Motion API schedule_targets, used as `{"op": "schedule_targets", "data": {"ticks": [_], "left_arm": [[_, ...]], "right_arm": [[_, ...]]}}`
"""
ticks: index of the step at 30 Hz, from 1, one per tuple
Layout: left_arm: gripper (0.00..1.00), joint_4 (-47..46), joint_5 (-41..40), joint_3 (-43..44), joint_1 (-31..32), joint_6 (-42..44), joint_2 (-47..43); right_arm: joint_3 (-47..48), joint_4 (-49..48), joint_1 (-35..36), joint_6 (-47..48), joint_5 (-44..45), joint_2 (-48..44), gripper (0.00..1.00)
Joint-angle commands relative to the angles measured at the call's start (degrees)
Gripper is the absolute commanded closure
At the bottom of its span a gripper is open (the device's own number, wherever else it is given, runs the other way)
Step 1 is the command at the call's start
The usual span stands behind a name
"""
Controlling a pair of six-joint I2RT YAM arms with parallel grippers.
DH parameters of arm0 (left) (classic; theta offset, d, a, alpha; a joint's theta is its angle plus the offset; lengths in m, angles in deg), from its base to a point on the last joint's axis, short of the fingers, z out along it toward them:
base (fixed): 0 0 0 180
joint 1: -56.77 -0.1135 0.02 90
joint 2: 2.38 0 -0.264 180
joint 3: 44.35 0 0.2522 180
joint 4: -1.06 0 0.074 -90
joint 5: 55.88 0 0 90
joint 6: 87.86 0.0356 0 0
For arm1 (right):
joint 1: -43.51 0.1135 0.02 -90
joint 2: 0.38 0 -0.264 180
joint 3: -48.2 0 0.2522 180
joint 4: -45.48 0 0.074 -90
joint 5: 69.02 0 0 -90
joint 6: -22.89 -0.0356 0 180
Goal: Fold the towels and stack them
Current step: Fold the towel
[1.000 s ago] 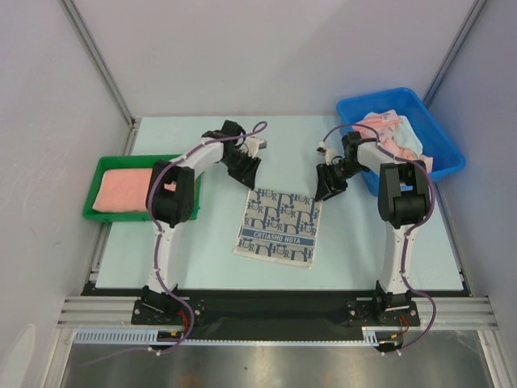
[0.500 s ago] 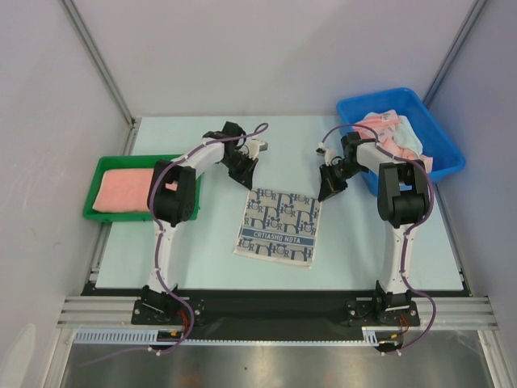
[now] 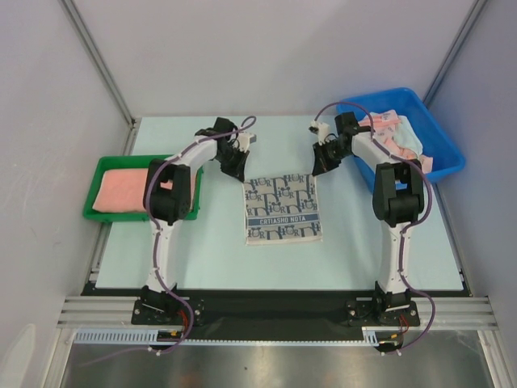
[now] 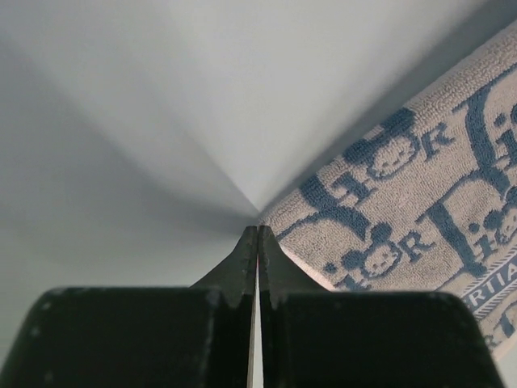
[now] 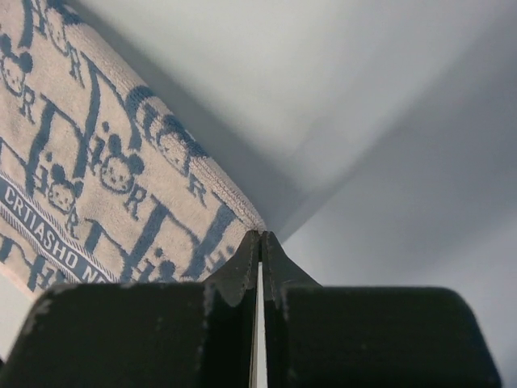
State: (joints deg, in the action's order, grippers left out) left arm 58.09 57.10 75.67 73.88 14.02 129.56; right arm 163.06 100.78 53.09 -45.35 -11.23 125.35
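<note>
Top: patterned towel (image 3: 281,208) lies flat mid-table (image 3: 202,234), edges square to the table's, lettered band running left-right along its near side. Green tray (image 3: 121,216) and blue bin (image 3: 443,129) are well apart from it. Left gripper (image 3: 240,172) and right gripper (image 3: 317,168) sit at its far corners.
Left wrist: jaws pressed together, pinching a towel corner.
Right wrist: likewise closed on the other far corner.

left hand (image 4: 257,232): jaws closed, arm extended | right hand (image 5: 260,237): jaws closed, arm extended
</note>
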Motion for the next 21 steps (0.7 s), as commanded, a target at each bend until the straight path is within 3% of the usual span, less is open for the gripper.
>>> {"op": "schedule_targets", "data": {"ticks": [1,5,8,10,13,15,18,21], "left_arm": [[1.00,-1.9,-4.7,3.6,-1.9,-1.1,-1.2],[0.69,-2.0,-3.9,4.5,-2.1,0.3,-2.5],[0.57,-1.8,-4.8,5.5,-2.1,0.6,-3.1],[0.54,-1.4,-8.3,6.4,-2.0,-0.4,-3.1],[0.54,0.1,-15.7,8.0,-2.0,-5.5,-4.4],[0.56,0.6,-16.9,6.7,-2.1,-10.8,-8.1],[0.57,-3.1,-20.6,-1.9,-1.6,-19.5,-17.1],[0.59,-4.5,-17.4,-10.9,-1.1,-26.6,-25.3]], "right_arm": [[3.7,-2.3,0.3,2.4,2.1,2.0,1.00],[5.1,-0.7,0.4,3.6,2.2,3.5,1.00],[5.9,-0.7,0.5,2.7,2.1,4.2,0.96],[6.8,-1.0,0.8,-0.8,3.5,4.6,0.79],[9.5,-0.8,1.3,-9.1,7.3,3.4,0.61],[9.1,-2.1,1.8,-13.4,9.3,0.9,0.61],[6.8,-2.1,3.1,-24.2,17.3,-4.9,0.60],[-0.5,0.5,3.4,-35.7,21.8,-10.8,0.61]]}}
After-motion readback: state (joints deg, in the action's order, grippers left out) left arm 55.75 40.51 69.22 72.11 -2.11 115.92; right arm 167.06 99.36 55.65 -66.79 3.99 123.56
